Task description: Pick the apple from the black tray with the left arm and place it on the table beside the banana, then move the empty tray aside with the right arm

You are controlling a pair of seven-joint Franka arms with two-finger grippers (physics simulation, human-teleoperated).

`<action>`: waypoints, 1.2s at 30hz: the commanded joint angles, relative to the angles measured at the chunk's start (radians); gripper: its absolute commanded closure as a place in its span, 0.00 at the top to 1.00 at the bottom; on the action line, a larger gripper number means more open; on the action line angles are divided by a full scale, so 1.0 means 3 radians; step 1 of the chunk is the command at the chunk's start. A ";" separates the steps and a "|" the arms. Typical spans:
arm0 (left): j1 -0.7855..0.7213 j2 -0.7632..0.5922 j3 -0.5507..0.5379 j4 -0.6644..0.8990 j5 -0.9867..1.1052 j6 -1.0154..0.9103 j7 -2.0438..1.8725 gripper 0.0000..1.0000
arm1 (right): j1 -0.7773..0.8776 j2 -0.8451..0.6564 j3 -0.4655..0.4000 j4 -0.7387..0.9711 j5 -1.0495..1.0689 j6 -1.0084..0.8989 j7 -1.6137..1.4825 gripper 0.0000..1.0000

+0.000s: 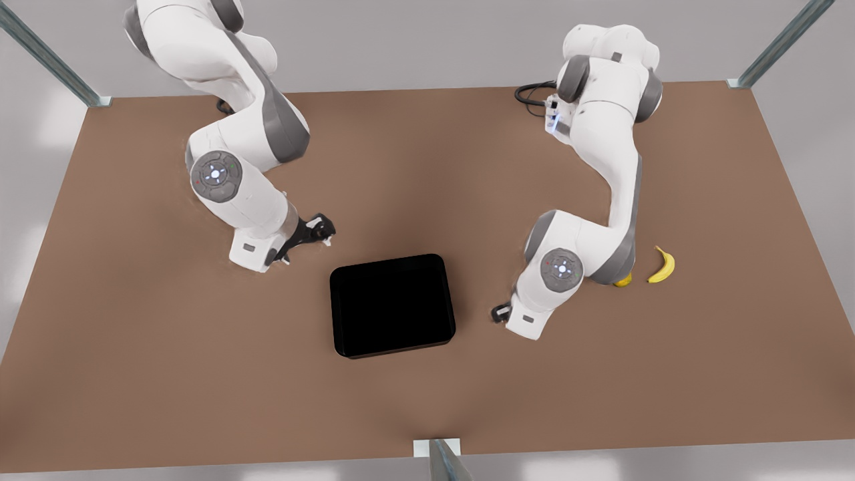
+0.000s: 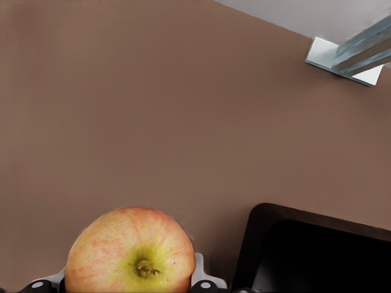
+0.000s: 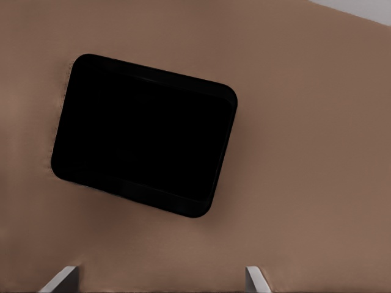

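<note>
The pinkish-red and yellow apple point(image 2: 130, 253) sits between the fingers of my left gripper point(image 2: 128, 284), which is shut on it, over bare table point(image 2: 153, 110) just off a corner of the black tray point(image 2: 317, 253). From the front, my left gripper point(image 1: 499, 312) is low by the tray's right edge, and the arm hides the apple. The black tray point(image 1: 392, 305) lies empty at the table's middle. My right gripper point(image 1: 319, 232) hovers off the tray's far left corner, open, its fingertips point(image 3: 63, 279) wide apart, with the tray point(image 3: 143, 134) ahead. The banana point(image 1: 662, 265) lies at the front view's right.
A yellow round fruit point(image 1: 624, 280) peeks out from under the left arm's elbow, next to the banana. Metal frame posts stand at the far corners point(image 1: 741, 83) and at the middle of the near edge point(image 1: 437, 449). Open brown tabletop point(image 1: 167, 374) surrounds the tray.
</note>
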 commanded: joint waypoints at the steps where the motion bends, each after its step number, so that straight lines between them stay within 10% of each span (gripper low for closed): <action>1: 0.0273 -0.0078 0.0028 -0.0089 -0.0036 -0.0570 0.2983 0.69 | 0.0102 0.0144 0.0152 -0.0020 0.0070 -0.0093 0.1987 1.00; 10: 0.1198 0.0449 0.0033 -0.0544 0.0337 0.0616 0.4430 0.70 | -0.0056 0.0604 -0.0313 -0.0347 0.0111 0.0495 0.2055 1.00; 13: 0.1199 0.0454 0.0038 -0.0539 0.0363 0.0652 0.4410 1.00 | -0.0041 0.0783 -0.0303 -0.0347 0.0106 0.0766 0.2044 1.00; 36: 0.1239 0.0561 0.0033 -0.0841 0.0465 0.0524 0.3142 1.00 | -0.0020 0.1499 -0.0334 -0.0332 -0.0400 0.1564 0.0551 0.97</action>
